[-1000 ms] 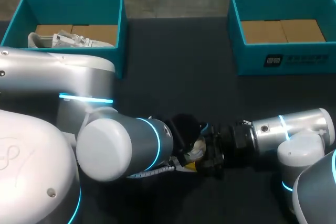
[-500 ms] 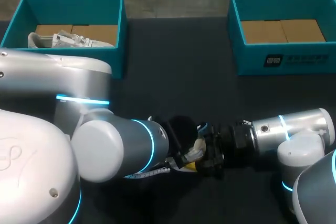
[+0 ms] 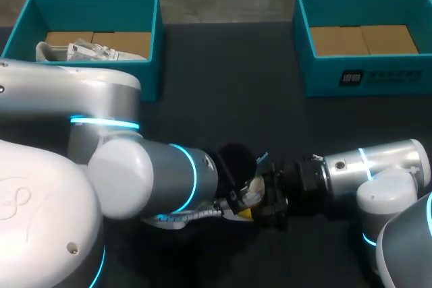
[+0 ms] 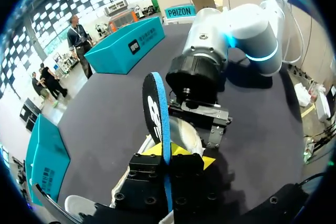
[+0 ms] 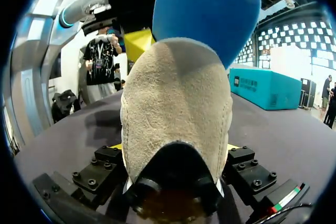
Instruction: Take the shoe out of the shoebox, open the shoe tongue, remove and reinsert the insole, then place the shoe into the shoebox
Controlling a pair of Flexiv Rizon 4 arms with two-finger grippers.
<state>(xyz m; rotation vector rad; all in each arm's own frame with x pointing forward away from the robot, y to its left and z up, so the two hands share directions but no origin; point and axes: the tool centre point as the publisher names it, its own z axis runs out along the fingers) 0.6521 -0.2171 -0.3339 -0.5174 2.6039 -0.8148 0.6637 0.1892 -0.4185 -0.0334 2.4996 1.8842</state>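
A beige and white shoe [image 3: 254, 189] sits near the table's front edge between my two grippers. My right gripper [image 3: 268, 197] comes in from the right, its fingers pressed to both sides of the shoe's heel [image 5: 176, 108]. The right gripper [image 5: 176, 148] shows only its finger blocks beside the suede. The insole [image 4: 156, 108], black on one face and blue on the other [image 5: 210, 9], stands up out of the shoe [image 4: 184, 132]. My left gripper [image 4: 176, 153] is shut on the insole's lower edge. From above, the insole [image 3: 235, 161] is a thin blue strip beside the left gripper [image 3: 237, 208].
A teal shoebox [image 3: 152, 38] at the back left holds a second white shoe [image 3: 81, 50]. Another teal shoebox [image 3: 364, 75] at the back right shows only its cardboard floor. My left arm's bulk covers the table's front left.
My left gripper's fingers have closed onto the insole. The left forearm has shifted slightly to the left. The right arm and the shoe have stayed put.
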